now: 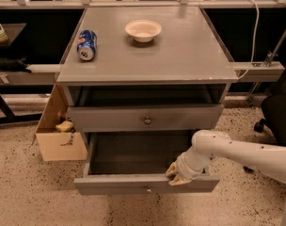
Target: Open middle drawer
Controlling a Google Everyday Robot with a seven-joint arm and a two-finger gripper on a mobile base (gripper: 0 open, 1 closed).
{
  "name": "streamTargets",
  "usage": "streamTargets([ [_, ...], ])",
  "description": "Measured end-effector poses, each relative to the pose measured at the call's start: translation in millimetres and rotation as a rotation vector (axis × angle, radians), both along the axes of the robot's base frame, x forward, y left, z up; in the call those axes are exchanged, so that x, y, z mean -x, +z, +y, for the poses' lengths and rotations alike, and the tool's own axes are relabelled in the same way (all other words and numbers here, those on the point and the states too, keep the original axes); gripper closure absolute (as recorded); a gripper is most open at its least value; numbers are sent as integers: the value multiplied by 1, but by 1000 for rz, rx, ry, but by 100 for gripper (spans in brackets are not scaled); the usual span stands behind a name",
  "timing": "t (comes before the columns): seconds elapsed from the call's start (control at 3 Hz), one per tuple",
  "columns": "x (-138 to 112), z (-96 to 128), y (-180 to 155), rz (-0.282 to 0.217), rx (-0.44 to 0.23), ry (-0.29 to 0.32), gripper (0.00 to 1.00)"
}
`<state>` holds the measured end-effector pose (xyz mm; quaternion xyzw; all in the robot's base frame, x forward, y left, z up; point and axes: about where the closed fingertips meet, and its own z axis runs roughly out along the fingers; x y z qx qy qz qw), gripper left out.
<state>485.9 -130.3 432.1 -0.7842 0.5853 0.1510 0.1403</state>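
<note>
evidently the middle drawer [115, 184] under the desk [180, 55] stands pulled well out, task nearly done, end effector [178, 175] at its near-right rim, grasp state cannot tell.

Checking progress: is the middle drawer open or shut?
Open: middle drawer juts out, dark interior exposed; gripper at its front edge.

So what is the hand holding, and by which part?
The hand sits on the open middle drawer, at its front panel's top edge; a real grip cannot be confirmed.
</note>
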Motion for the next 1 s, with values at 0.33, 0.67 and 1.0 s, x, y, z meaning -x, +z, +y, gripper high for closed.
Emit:
streamTargets([
  [0.33, 0, 0, 0, 0, 0, 0, 35],
  [0.67, 0, 0, 0, 0, 0, 0, 10],
  [1.0, 0, 0, 0, 0, 0, 0, 0],
])
